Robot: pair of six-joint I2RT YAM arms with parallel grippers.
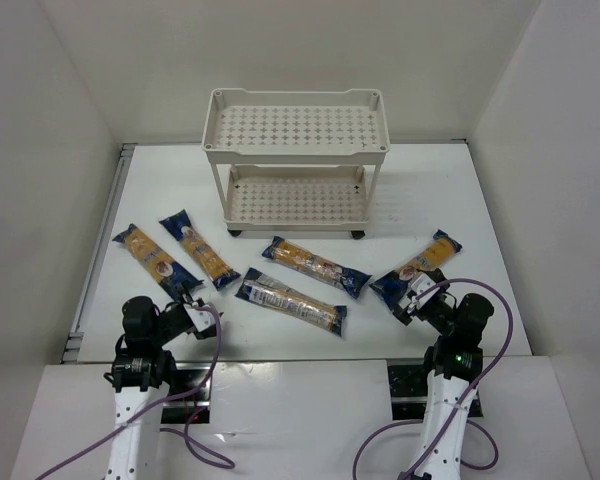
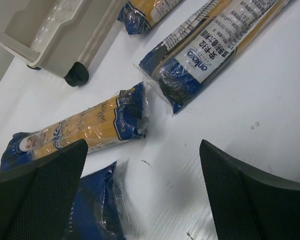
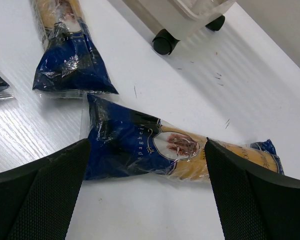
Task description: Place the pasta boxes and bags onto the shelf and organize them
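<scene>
- White walls (image 1: pixel 40 150) close in the white tabletop (image 1: pixel 450 190) on the left, back and right. A metal strip (image 1: pixel 98 250) runs along the tabletop's left edge.
- The left hand (image 1: pixel 187 298) is low at the near left with its fingers (image 2: pixel 45 195) spread wide, grasping nothing. In the left wrist view only bare, faintly scuffed tabletop lies between them, and a blue packet end sits just beside one finger.
- The far-left packet (image 1: pixel 155 262) and the second packet (image 1: pixel 198 250) lie side by side on the tabletop, both slanting away to the left.
- The cart (image 1: pixel 298 156) stands at the back middle, upright on dark casters (image 2: pixel 77 75). No packet lies on either of its perforated trays.
- The lower middle packet (image 1: pixel 291 303), showing a white label, and the upper middle packet (image 1: pixel 315 266) lie flat in front of the cart, near each other but apart.
- The right packet (image 1: pixel 417 266) lies slanted on the tabletop, its near blue end (image 3: pixel 125 145) in the gap between the right hand's fingers.
- The right hand (image 1: pixel 418 300) is released, fingers (image 3: pixel 250 200) wide apart along that packet's length. Whether they touch it cannot be told.
- Purple cables (image 1: pixel 502 310) loop from both arms.
- The tabletop near the right packet shows fine ribbed lines and small dark marks.
</scene>
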